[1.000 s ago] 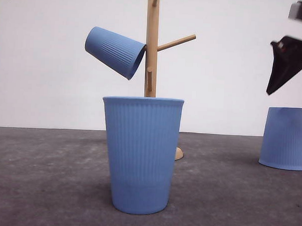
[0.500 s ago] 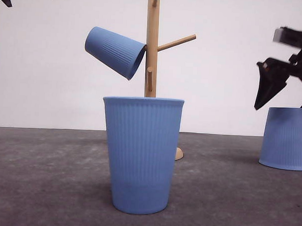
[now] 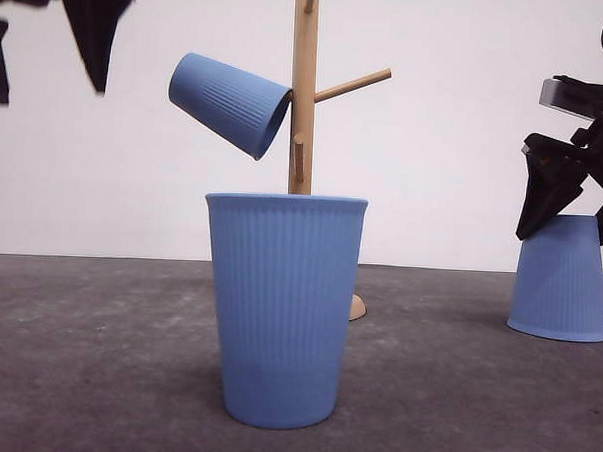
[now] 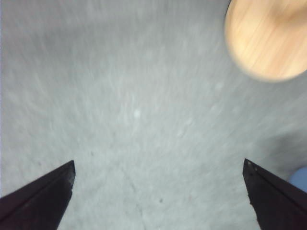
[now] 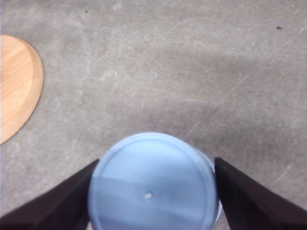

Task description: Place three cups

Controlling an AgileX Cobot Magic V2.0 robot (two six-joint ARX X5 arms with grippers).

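Now the left gripper [image 3: 49,45], open and empty, has dropped into view above the worktop [image 3: 96,357]. Beside it one cup [image 3: 230,103] hangs on the rack [image 3: 304,86] — one upright cup [image 3: 282,305] waits below. The right gripper [image 5: 152,191] has descended, its open jaws straddling the inverted cup [image 5: 152,184], seemingly to grasp it.

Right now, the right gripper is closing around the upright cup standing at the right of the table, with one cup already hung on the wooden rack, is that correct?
Not quite: the cup between the right gripper's fingers is upside down, not upright. The right wrist view shows its flat closed base facing up, and the front view shows it widening toward the table. The rest holds: another cup hangs on the wooden rack.
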